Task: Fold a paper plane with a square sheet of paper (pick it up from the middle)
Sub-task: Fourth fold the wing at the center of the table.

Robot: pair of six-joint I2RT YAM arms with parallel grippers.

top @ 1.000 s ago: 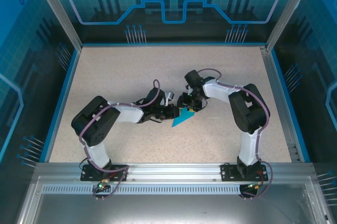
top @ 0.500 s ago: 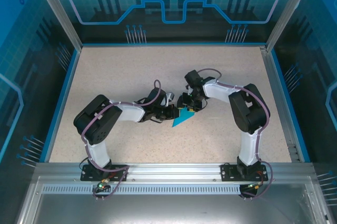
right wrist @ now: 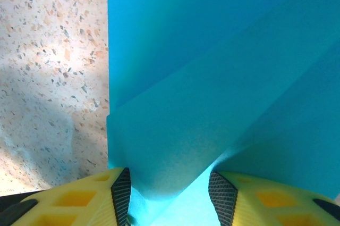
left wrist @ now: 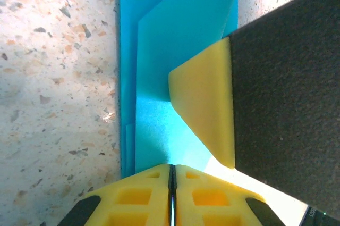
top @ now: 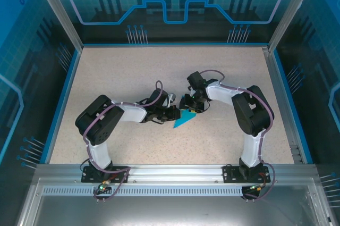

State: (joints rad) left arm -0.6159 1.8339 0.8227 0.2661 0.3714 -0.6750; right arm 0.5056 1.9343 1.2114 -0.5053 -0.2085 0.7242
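well, from the left: the blue rim [top: 59, 103] and the see-through wall panels [top: 32, 50] stand well away from the work, with broad speckled table [top: 111, 72] on that side and toward the back. the left gripper [top: 176, 112] lies low near the middle of the table, its yellow fingers [left wrist: 143, 197] pressed together on the near end of the paper plane [top: 184, 119]. the plane lies flat near the table's centre, a narrow cyan wedge with its sharp tip pointing toward the near left, matte and unmarked; close up i see several overlapping layers with straight creases. the right gripper [top: 189, 106] comes down on its far end, pads [right wrist: 121, 194] spread with a raised flap between them; whether they squeeze it i cannot tell. to the right, open tabletop runs to the right rim [top: 280, 103].
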